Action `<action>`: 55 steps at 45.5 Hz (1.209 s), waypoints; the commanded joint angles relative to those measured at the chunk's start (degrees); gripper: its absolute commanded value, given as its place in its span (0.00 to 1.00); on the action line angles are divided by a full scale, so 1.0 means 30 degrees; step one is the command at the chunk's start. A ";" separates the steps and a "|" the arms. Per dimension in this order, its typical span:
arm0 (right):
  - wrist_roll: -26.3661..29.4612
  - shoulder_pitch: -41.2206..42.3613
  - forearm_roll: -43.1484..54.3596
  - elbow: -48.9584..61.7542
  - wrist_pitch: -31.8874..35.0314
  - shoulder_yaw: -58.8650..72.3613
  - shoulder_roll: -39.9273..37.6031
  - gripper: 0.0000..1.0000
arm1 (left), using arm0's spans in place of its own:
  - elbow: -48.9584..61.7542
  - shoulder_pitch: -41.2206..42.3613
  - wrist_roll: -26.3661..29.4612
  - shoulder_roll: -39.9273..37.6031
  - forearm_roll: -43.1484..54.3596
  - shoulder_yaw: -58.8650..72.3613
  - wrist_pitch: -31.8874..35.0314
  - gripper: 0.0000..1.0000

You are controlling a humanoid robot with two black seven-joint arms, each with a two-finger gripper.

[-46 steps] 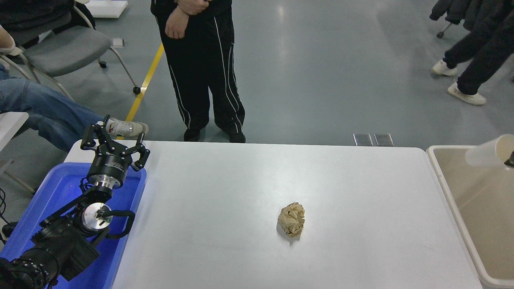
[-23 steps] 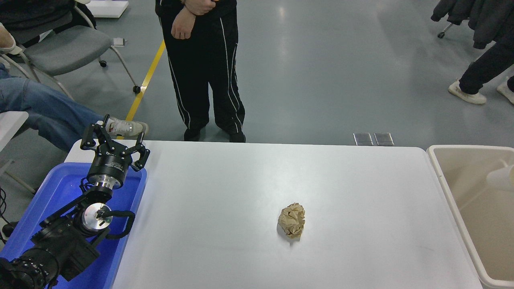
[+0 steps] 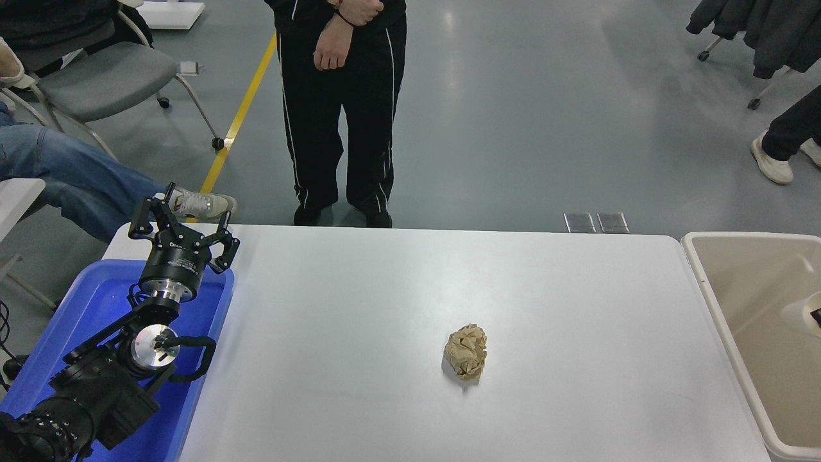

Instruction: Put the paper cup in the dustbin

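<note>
At the right edge of the frame we find the paper cup [image 3: 800, 316], a pale and partly cropped shape inside the dustbin [image 3: 712, 301], low against its inner wall. A small dark piece touches it at the very edge, at most a sliver of the right gripper; we cannot tell whether that claw is clenched on the cup or released. We judge the cup light, thin-walled and easily crushed, with a smooth, somewhat slippery skin; a gentle hold across the body just under the rolled rim, where it is stiffest, would serve best. Against the earlier frames, the cup has dropped from above the dustbin's far rim to well within it, and the standing person [image 3: 340, 109] at the top of the frame has shifted to the right. The left gripper [image 3: 183, 226] is parked at the lower left over the blue bin [image 3: 83, 314], fingers spread, unchanged. The crumpled brown paper [image 3: 466, 350] lies mid-table [image 3: 359, 308], unmoved.
</note>
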State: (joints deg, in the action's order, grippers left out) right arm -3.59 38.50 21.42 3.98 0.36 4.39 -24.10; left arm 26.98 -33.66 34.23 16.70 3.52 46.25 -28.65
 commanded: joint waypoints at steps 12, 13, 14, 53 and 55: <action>0.0084 -0.0234 -0.0051 0.0079 -0.0353 0.0030 0.0153 0.46 | 0.0000 0.0000 0.0016 0.0000 0.0000 0.0022 0.0000 1.00; 0.0084 -0.0234 -0.0022 0.0079 -0.0353 0.0059 0.0153 0.51 | 0.0000 0.0000 -0.0013 0.0000 0.0000 -0.0007 0.0000 1.00; 0.0084 -0.0234 -0.0022 0.0079 -0.0353 0.0060 0.0153 0.56 | 0.0000 0.0000 0.0016 0.0000 0.0000 -0.0007 0.0000 1.00; 0.0055 0.1143 -0.1399 0.0343 -0.0120 0.0118 -0.0022 0.99 | 0.0000 0.0000 0.0016 0.0000 0.0000 -0.0007 0.0000 1.00; 0.0055 0.1143 -0.1399 0.0372 -0.0090 0.0060 -0.0110 0.99 | 0.0000 0.0000 -0.0013 0.0000 0.0000 -0.0007 0.0000 1.00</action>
State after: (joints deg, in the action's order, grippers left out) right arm -3.43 41.30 17.68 4.84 -0.76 4.58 -24.09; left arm 26.98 -33.66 34.21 16.70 3.52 46.27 -28.65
